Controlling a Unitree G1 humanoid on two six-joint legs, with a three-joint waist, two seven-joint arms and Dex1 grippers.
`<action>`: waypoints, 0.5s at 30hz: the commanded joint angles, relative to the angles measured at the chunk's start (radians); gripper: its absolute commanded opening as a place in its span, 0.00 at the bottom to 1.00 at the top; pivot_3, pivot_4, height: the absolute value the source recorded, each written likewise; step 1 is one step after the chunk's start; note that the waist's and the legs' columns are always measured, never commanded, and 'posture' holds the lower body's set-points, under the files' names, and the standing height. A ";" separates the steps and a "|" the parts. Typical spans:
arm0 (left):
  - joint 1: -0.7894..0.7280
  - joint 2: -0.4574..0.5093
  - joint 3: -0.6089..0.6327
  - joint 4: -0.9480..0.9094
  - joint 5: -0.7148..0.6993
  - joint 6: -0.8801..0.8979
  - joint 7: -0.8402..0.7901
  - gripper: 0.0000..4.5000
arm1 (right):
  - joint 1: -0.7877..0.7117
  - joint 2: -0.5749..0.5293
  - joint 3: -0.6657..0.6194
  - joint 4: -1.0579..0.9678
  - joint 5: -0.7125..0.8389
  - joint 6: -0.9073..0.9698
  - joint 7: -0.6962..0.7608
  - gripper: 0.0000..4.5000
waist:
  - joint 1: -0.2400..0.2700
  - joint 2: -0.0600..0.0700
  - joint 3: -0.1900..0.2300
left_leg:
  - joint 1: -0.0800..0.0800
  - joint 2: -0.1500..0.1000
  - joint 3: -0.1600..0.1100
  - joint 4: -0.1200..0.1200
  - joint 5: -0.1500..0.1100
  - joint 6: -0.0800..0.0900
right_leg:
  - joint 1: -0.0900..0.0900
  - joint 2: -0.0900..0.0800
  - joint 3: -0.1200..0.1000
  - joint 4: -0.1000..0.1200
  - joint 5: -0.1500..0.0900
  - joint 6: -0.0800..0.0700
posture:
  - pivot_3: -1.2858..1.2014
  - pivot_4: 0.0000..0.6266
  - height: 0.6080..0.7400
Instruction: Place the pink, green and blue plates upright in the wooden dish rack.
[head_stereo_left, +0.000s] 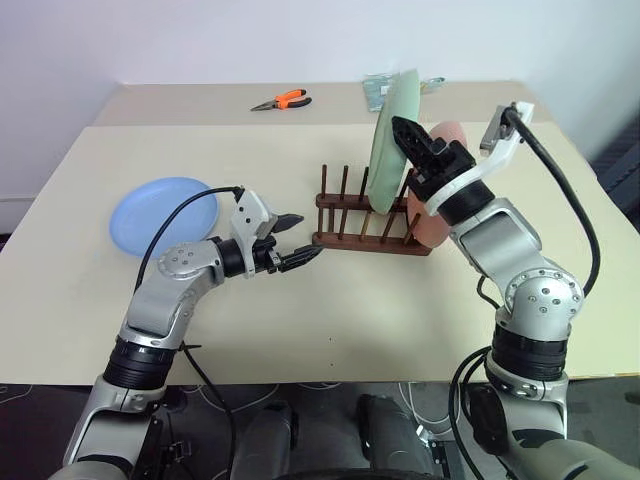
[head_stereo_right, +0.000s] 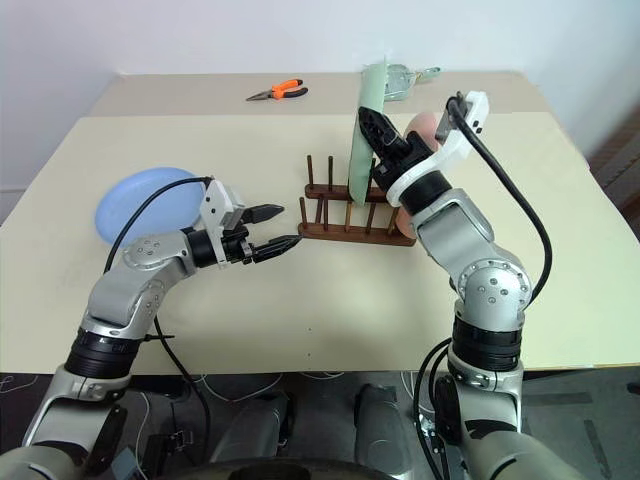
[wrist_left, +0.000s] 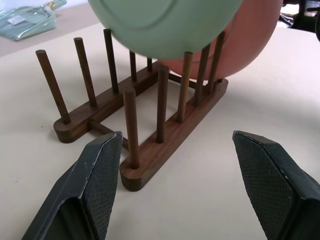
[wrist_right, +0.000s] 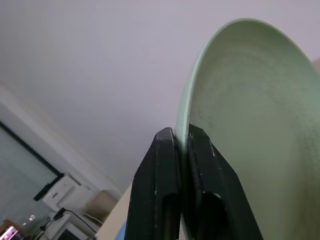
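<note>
My right gripper (wrist_right: 181, 135) is shut on the rim of the green plate (head_stereo_left: 390, 140) and holds it upright over the wooden dish rack (head_stereo_left: 360, 240). The plate's lower edge hangs among the peg tops, above the base. Just behind it the pink plate (head_stereo_left: 452, 133) stands upright in the rack's right end. To the left, the blue plate (head_stereo_left: 160, 215) lies flat on the table. My left gripper (head_stereo_left: 305, 237) is open and empty, level, just off the rack's left end and pointing at it.
Orange-handled pliers (head_stereo_left: 282, 101) and a clear packet (head_stereo_left: 378, 90) lie on the far table behind the rack. The table's front edge runs close to my arms. Bare tabletop stretches in front of the rack and to its right.
</note>
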 joint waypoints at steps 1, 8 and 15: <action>0.007 0.009 0.022 -0.043 -0.020 0.018 -0.003 0.81 | -0.030 -0.010 -0.004 -0.005 -0.031 -0.010 0.023 0.31 | 0.000 0.000 0.000 | 0.000 0.000 0.000 0.000 0.000 0.000 | 0.000 0.000 0.000 0.000 0.000 0.000 | 0.52 0.24 1.00; -0.009 0.008 0.097 0.010 0.010 0.003 0.083 0.99 | -0.081 -0.209 0.087 -0.032 -0.386 -0.062 0.175 0.76 | 0.000 0.000 0.000 | 0.000 0.000 0.001 0.000 0.000 0.000 | 0.000 0.000 0.000 0.000 0.000 0.000 | 0.52 0.24 1.00; -0.095 0.018 0.362 0.254 0.133 -0.044 0.514 1.00 | -0.168 -0.385 0.169 -0.064 -0.630 -0.136 0.410 0.99 | -0.002 0.000 0.001 | 0.000 0.000 0.001 0.000 0.000 0.000 | 0.000 0.000 0.000 0.000 0.001 0.005 | 0.52 0.24 1.00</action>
